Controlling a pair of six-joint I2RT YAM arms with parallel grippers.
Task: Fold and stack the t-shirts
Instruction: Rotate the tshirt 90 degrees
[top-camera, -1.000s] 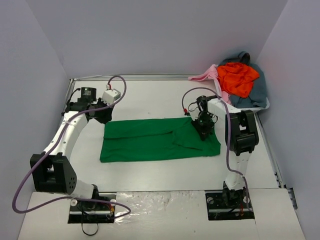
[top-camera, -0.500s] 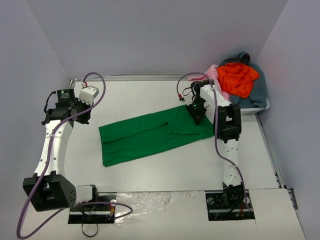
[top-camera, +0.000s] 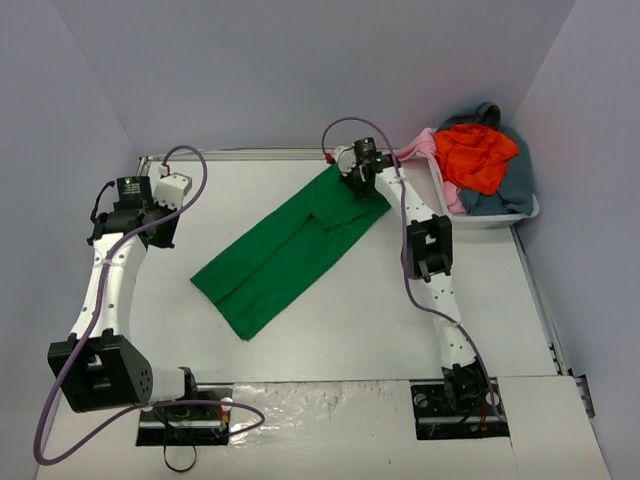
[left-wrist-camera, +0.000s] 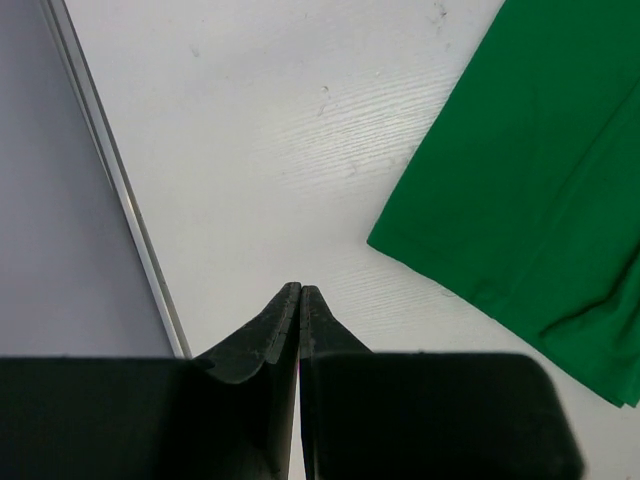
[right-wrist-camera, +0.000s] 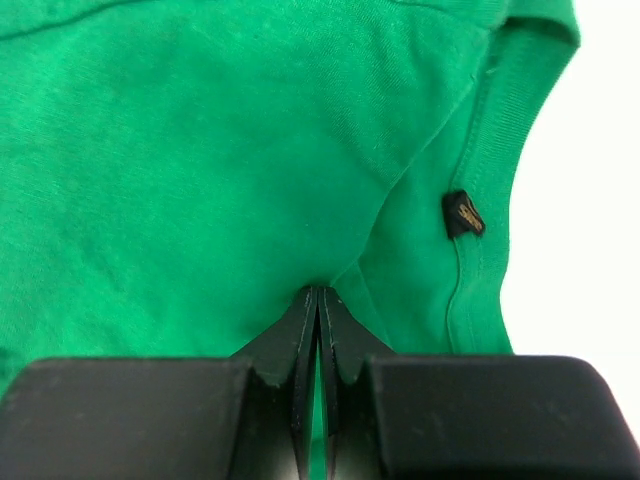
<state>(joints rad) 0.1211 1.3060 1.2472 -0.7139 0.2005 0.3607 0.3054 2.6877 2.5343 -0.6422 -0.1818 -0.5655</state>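
Idling left of the green t-shirt (top-camera: 285, 250), left gripper (left-wrist-camera: 301, 297) has jaws pressed together, empty. Shirt now lies more diagonal than before; right gripper (right-wrist-camera: 318, 297) pinches its far end, dragged further back. White table (top-camera: 340, 340), lilac walls (top-camera: 300, 70); tub (top-camera: 490, 218) of other t-shirts (top-camera: 475, 155) right of it.

Soft, matt knit cloth in the green shirt (right-wrist-camera: 200, 150), ribbed at its collar. Matt white, faintly grained worktop (left-wrist-camera: 250, 150). Matt black left hand (left-wrist-camera: 301, 292), finely ridged inside.

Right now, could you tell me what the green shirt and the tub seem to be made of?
The green shirt looks like soft matte knit, likely cotton jersey: fine texture, ribbed collar. The tub seems smooth white plastic, given its thin rigid rim.
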